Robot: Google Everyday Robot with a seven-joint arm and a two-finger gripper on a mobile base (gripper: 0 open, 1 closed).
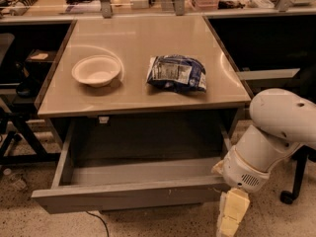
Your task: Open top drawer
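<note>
The top drawer (128,196) is a wide grey handle-less drawer under the tan table top. It stands pulled well out, its grey box interior (143,171) open and bare. My gripper (232,215) is at the drawer's front right corner, low at the frame's bottom edge, with pale yellowish fingers (235,209) pointing down. The white arm (276,127) reaches in from the right and hides the drawer front's right end.
A white bowl (97,70) and a blue-and-white snack bag (177,73) lie on the table top (143,38). A black chair base (15,132) stands at the left, another caster (287,196) at the right. A cable (98,221) runs under the drawer.
</note>
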